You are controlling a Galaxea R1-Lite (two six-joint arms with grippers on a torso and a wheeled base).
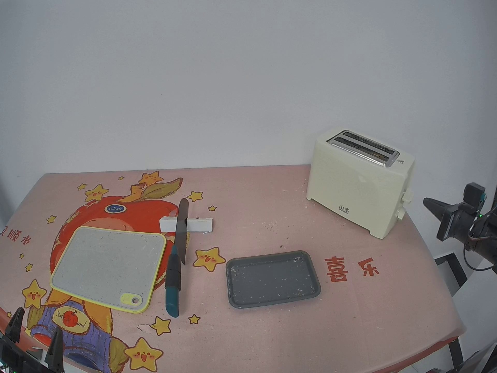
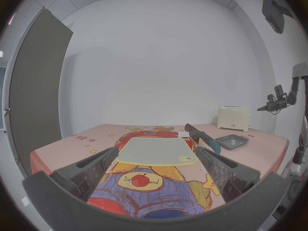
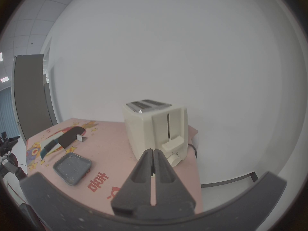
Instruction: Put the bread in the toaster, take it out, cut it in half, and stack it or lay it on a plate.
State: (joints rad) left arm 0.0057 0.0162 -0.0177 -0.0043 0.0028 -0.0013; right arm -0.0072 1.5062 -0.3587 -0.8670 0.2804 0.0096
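A cream two-slot toaster (image 1: 360, 182) stands at the table's back right; its side lever (image 3: 173, 143) sits at the low end of its slot. A grey rectangular plate (image 1: 273, 278) with crumbs lies mid-table. On its left, a teal-handled knife (image 1: 176, 260) leans on a white rest (image 1: 199, 225), beside a grey cutting board (image 1: 108, 266) with a yellow rim. My left gripper (image 1: 36, 327) is open and holds nothing at the front left corner, in front of the board (image 2: 157, 151). My right gripper (image 3: 153, 154) is shut with nothing in it. It hovers off the table's right edge, pointing at the toaster's lever side, a short gap away.
The table (image 1: 362, 306) wears a pink cloth printed with an apple and stars. A plain white wall runs behind it. Bare cloth stretches between the plate and the toaster and along the front right.
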